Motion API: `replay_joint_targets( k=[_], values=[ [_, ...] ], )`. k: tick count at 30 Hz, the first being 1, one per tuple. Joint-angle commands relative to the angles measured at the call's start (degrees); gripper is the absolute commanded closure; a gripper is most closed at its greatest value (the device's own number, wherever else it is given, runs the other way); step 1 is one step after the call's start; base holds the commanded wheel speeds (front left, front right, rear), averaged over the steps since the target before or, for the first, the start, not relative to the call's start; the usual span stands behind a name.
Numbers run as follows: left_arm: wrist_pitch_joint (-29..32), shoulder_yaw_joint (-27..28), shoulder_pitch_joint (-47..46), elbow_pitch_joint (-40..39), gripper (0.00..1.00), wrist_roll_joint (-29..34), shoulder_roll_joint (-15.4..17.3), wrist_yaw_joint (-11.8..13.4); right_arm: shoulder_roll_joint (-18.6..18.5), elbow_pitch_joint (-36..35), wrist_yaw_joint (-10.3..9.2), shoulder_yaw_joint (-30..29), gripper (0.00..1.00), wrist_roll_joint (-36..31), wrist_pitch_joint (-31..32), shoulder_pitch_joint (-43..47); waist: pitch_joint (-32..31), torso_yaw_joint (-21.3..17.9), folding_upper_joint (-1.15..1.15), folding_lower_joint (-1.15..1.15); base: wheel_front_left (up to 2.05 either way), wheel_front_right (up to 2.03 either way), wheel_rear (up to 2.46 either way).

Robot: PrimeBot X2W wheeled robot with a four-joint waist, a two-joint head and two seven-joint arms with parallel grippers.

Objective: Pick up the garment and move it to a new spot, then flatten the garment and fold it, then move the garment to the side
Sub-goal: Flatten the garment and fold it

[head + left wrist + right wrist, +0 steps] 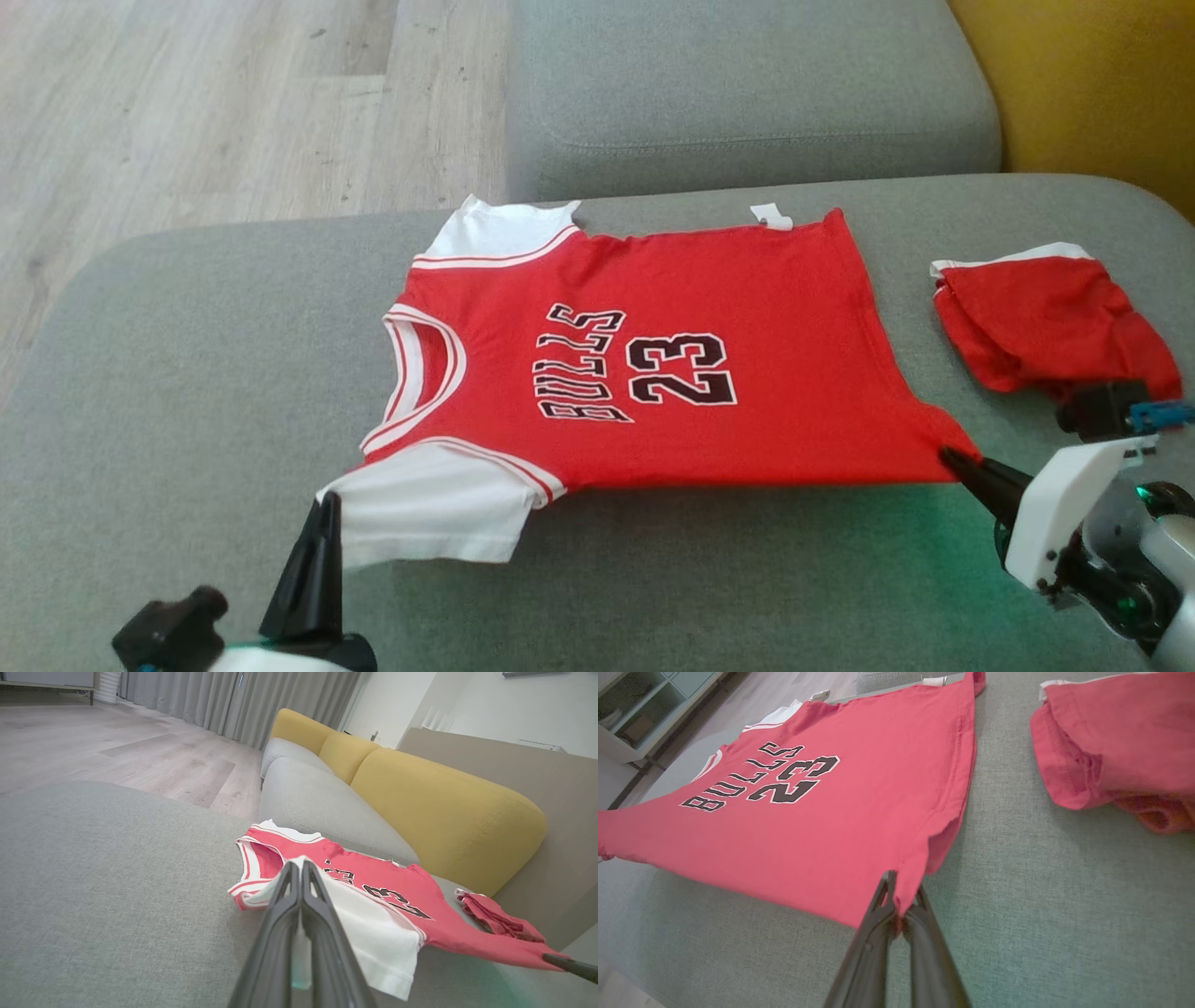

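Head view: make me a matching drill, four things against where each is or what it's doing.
1 left gripper
2 right gripper
3 jersey
4 small red garment

a bunched up, lying apart at the robot's right
b spread across grey cushion
c shut on white sleeve
d shut on hem corner

Pairs: 1-c, 2-d, 3-b, 4-a

Grey sofa (pixel 187 373) with bunched red shorts (pixel 1046 317), yellow back cushions (pixel 444 807), pale wood floor (pixel 187 93), grey curtains (pixel 210 700)
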Motion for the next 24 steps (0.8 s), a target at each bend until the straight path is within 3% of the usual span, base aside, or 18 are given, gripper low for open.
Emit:
replay_joint_targets(
  k=[1,13,24],
  values=[
    [0.0,2.19,-3.21,-2.41,1.0,-0.58,1.18,0.53,-2.18,-1.55,-0.04,-1.24,1.0,0.08,-0.75,-1.09,0.24,-0.04,0.0,0.01,0.0,0.0,0.0],
    [5.59,0.66,-13.03,2.78,1.0,1.74,3.64,0.42,1.24,-0.29,-0.04,-6.02,1.0,-5.56,2.31,-4.56,6.24,-0.26,0.0,0.01,0.0,0.0,0.0],
    [10.51,-3.6,-29.44,14.3,1.0,6.01,4.3,-3.2,4.81,4.65,-0.04,-7.78,1.0,-9.72,7.75,-12.69,12.88,0.51,0.0,0.01,0.0,0.0,0.0]
  ],
)
